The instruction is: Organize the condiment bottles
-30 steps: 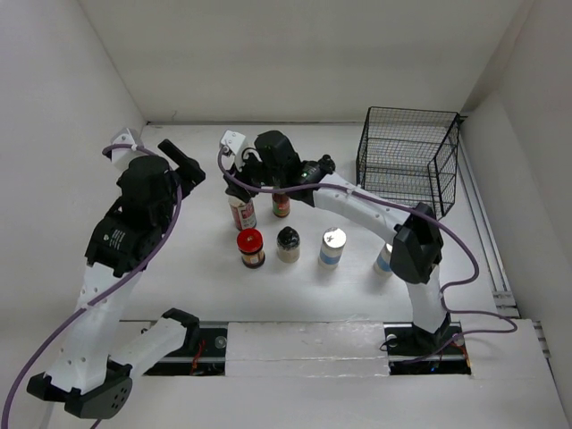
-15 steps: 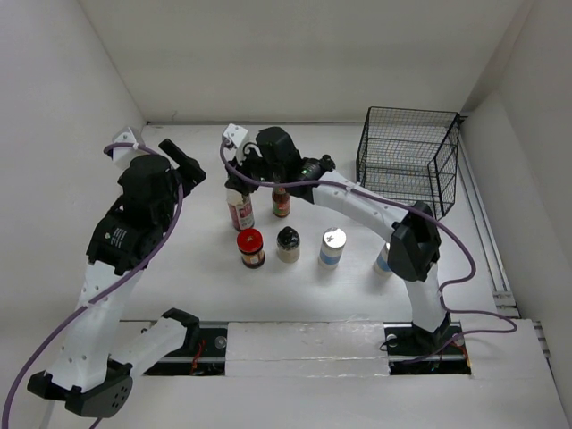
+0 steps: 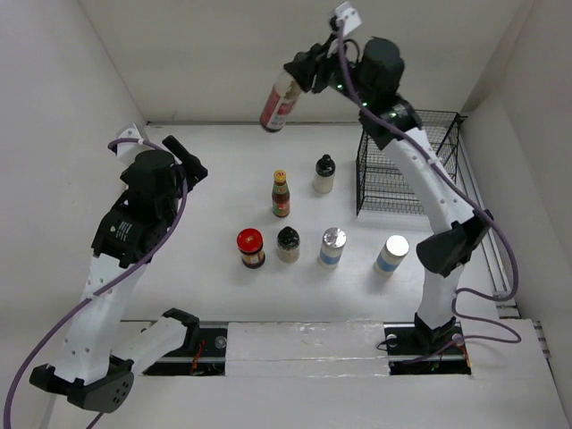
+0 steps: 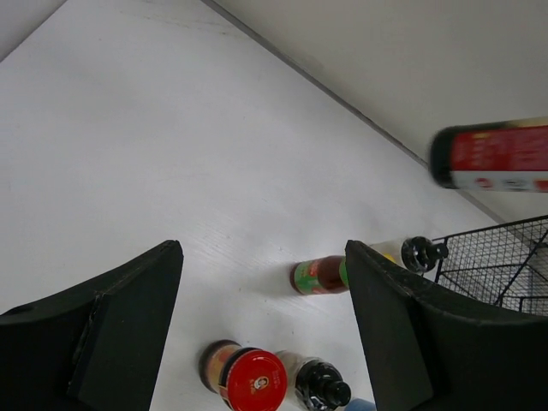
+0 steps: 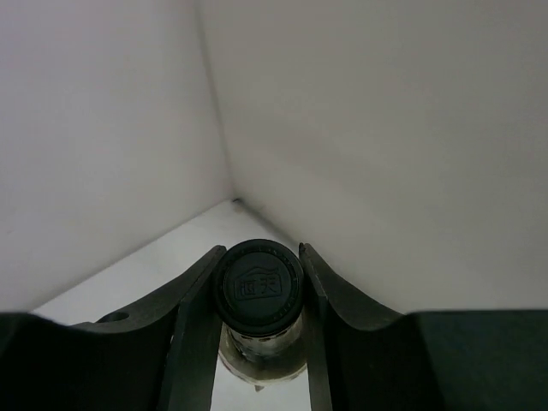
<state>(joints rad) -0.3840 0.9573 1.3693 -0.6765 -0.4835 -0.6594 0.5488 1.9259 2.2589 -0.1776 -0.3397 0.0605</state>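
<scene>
High above the back of the table, my right gripper (image 3: pixel 302 76) (image 5: pixel 259 253) is shut on the black cap of a tall red-labelled sauce bottle (image 3: pixel 279 107) (image 5: pixel 257 287) (image 4: pixel 501 158), which hangs tilted in the air. On the table stand the other condiment bottles: a green-and-red sauce bottle (image 3: pixel 281 194) (image 4: pixel 318 276), a cream black-capped bottle (image 3: pixel 324 174) (image 4: pixel 422 253), a red-lidded jar (image 3: pixel 250 248) (image 4: pixel 253 379), a black-capped jar (image 3: pixel 288 243) (image 4: pixel 321 385) and two silver-topped shakers (image 3: pixel 332 246) (image 3: pixel 391 254). At the left, my left gripper (image 3: pixel 186 159) (image 4: pixel 262 253) hovers open with nothing in it.
A black wire basket (image 3: pixel 407 161) (image 4: pixel 505 257) stands at the back right, just right of the cream bottle. White walls close in the table at the back and on both sides.
The right gripper closed on the red-labelled bottle's cap and lifted it from beside the green-and-red bottle, high up toward the back. The cream bottle now shows. The left arm barely moved.
</scene>
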